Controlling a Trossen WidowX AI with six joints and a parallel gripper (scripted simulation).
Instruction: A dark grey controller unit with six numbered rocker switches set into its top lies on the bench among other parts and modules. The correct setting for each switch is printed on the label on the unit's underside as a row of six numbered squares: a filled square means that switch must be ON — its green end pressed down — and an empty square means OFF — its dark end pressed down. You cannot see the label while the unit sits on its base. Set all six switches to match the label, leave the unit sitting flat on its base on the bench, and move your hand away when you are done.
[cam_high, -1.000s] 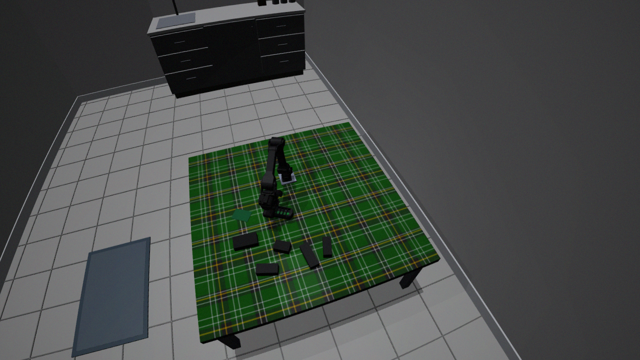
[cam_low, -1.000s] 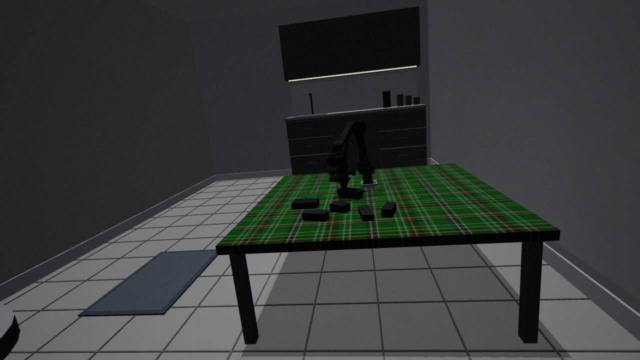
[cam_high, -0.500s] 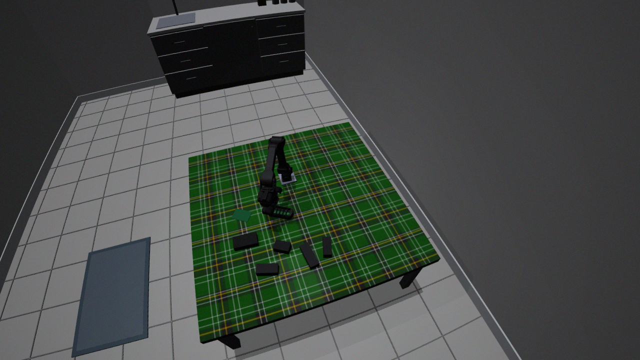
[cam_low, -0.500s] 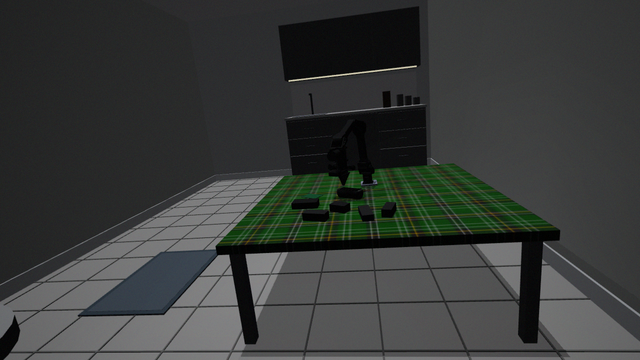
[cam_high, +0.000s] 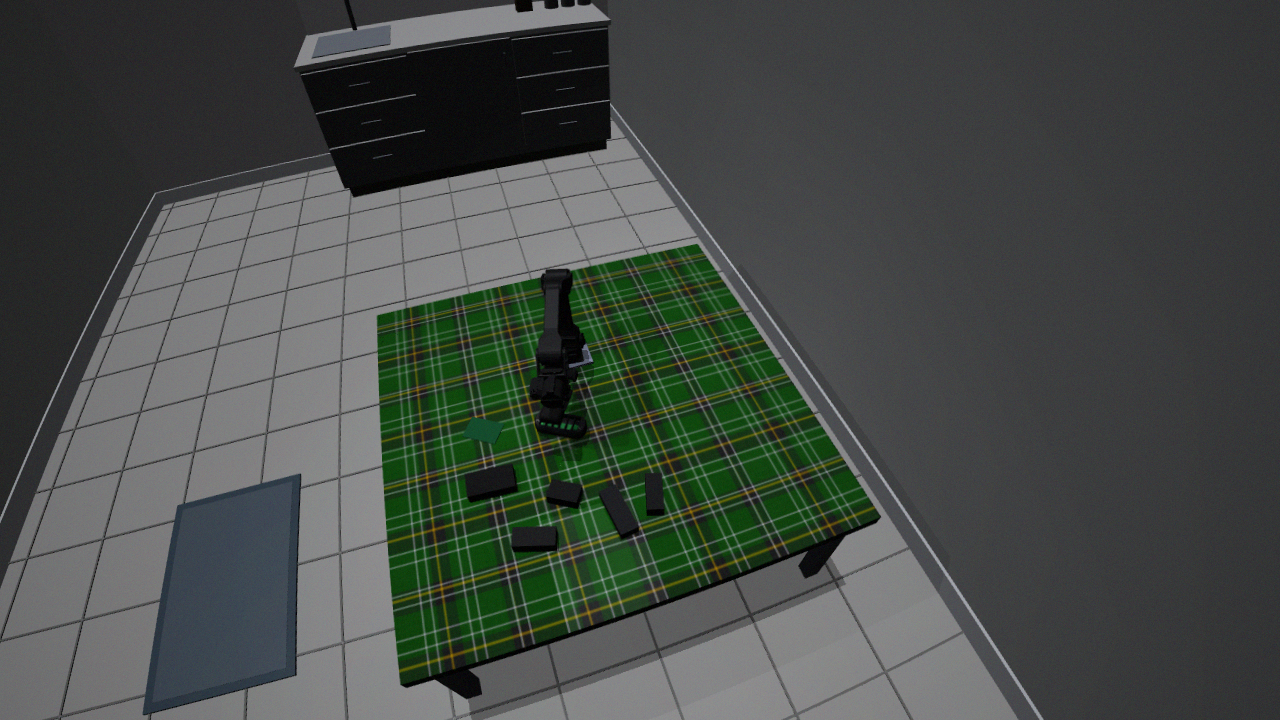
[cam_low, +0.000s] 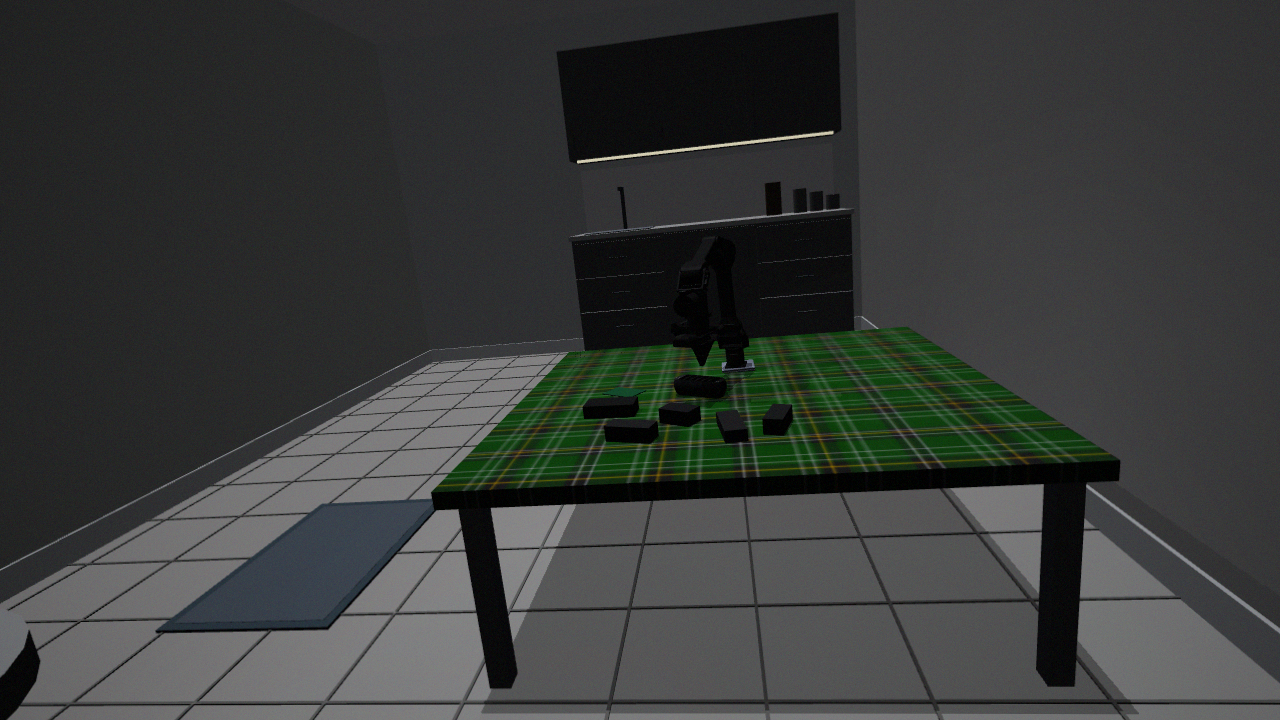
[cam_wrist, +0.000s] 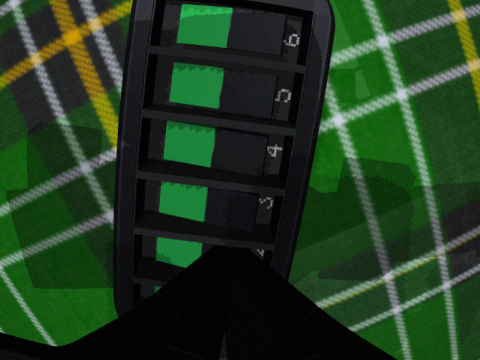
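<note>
The dark grey controller unit (cam_high: 572, 433) (cam_low: 699, 386) (cam_wrist: 125, 150) sits on its base on the plaid bench (cam_high: 716, 447) (cam_low: 859, 438). In the wrist view its switches 6 (cam_wrist: 205, 26), 5 (cam_wrist: 196, 86), 4 (cam_wrist: 189, 145) and 3 (cam_wrist: 183, 201) show green ends left and dark ends right. Switch 2 (cam_wrist: 177, 252) is partly covered and switch 1 is mostly hidden. I cannot tell reliably which ends are pressed down. The underside label is hidden. My gripper (cam_low: 702, 362) (cam_wrist: 228, 264) is shut and empty, pointing down above the unit, with a gap under its tips in the exterior view.
A thin green plate (cam_high: 483, 429) (cam_low: 623, 392) lies beside the unit. Several black blocks lie toward the bench's front, including a large one (cam_high: 491, 482) (cam_low: 611, 407), a small one (cam_high: 564, 493) (cam_low: 680, 413) and a long one (cam_high: 618, 510) (cam_low: 732, 426).
</note>
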